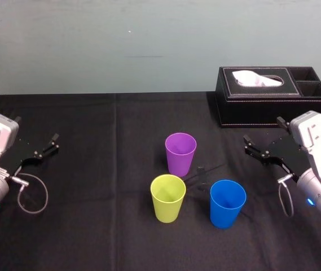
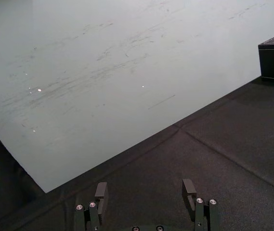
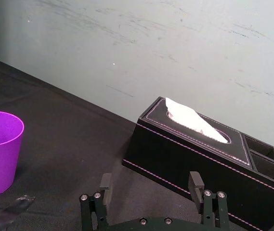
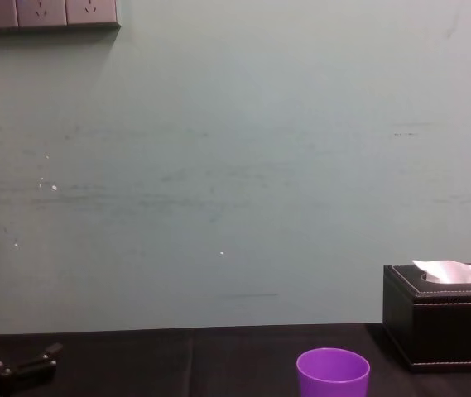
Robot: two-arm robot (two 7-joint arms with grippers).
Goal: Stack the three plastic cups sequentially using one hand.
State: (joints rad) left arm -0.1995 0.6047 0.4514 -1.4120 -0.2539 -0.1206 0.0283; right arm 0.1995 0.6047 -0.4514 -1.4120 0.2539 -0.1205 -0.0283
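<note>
Your right claw (image 1: 263, 131) hangs spread and empty; the blue cup (image 1: 227, 204) is nearest it, with the purple cup (image 1: 180, 153) and yellow-green cup (image 1: 168, 199) just beyond. The left claw (image 1: 36, 130) idles spread, far off. Clip a rim while descending and these light cups could topple.

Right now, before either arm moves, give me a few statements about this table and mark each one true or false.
1. The purple cup, yellow-green cup and blue cup stand upright and apart, none nested. True.
2. The right gripper is shut on the blue cup. False: it is open and empty, to the right of the cups.
3. A white tissue sticks out of the black tissue box. True.
4. The yellow-green cup stands farther from the robot than the purple cup. False: it stands nearer.
5. The left gripper is open, off to the left of the cups. True.
</note>
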